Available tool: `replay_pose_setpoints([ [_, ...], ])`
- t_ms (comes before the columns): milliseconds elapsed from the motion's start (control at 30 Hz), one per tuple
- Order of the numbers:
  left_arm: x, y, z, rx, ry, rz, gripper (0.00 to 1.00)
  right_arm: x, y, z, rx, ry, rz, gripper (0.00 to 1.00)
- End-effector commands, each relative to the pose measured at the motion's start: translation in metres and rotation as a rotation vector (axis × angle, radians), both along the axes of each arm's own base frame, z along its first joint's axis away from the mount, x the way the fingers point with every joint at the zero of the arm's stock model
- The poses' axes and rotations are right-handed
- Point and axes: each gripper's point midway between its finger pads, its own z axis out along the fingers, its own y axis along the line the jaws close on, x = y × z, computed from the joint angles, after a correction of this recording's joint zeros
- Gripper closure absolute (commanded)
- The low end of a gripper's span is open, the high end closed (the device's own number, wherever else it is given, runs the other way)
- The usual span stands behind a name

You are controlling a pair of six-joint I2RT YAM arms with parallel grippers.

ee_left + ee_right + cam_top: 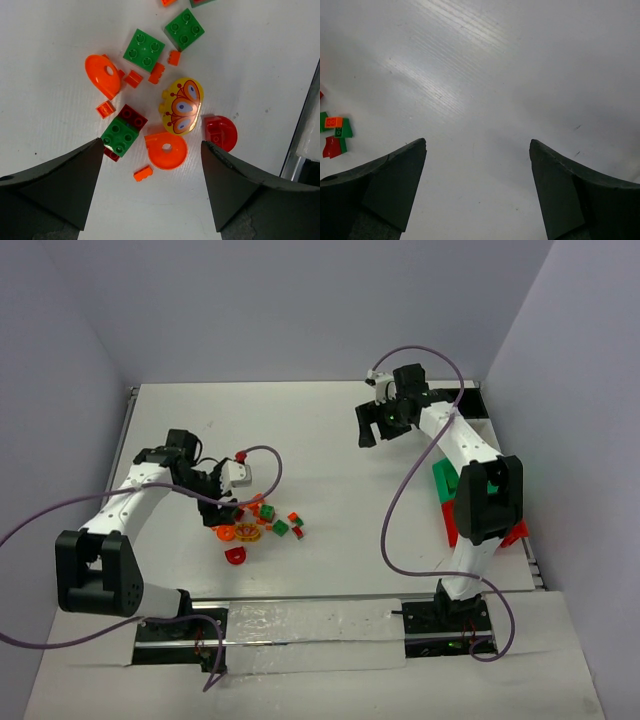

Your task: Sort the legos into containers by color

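The legos (pixel 262 522) lie in a loose pile left of the table's middle. In the left wrist view I see green bricks (pixel 144 50), an orange round piece (pixel 166 150), a yellow dome with a butterfly print (pixel 181 106), a red round piece (pixel 220 133) and a tiny orange bit (pixel 143 173). My left gripper (pixel 152 144) (pixel 226 508) hangs open above the pile's far left side, holding nothing. My right gripper (pixel 477 143) (pixel 373 428) is open over bare table at the back right. Of the containers, only the green one (pixel 443 480) and the red one (pixel 452 528) show, behind my right arm.
A few stray legos (pixel 335 132) show at the left edge of the right wrist view. The table's right edge (pixel 530 540) runs just past the containers. Purple cables (pixel 400 500) loop from both arms over the table.
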Motion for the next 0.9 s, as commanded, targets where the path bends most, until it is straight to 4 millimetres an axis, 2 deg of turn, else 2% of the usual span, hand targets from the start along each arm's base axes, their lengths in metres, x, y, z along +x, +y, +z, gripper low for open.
replay_pose_setpoints([
  [0,0.010,-0.004,-0.006,-0.018,-0.086,-0.127,0.11,0.013,0.003,0.017,-0.001,-0.054,-0.002,0.07],
  [333,0.031,0.004,-0.031,0.059,-0.126,-0.234,0.12,0.006,-0.003,0.014,-0.025,-0.056,-0.009,0.05],
  [500,0.039,0.010,-0.045,0.105,-0.148,-0.281,0.19,0.003,-0.005,0.013,-0.033,-0.055,-0.014,0.05],
  [800,0.047,0.014,-0.056,0.139,-0.169,-0.322,0.31,0.001,-0.007,0.013,-0.043,-0.059,-0.016,0.05],
  [867,0.052,0.014,-0.056,0.139,-0.184,-0.310,0.36,0.002,-0.007,0.012,-0.044,-0.057,-0.017,0.05],
])
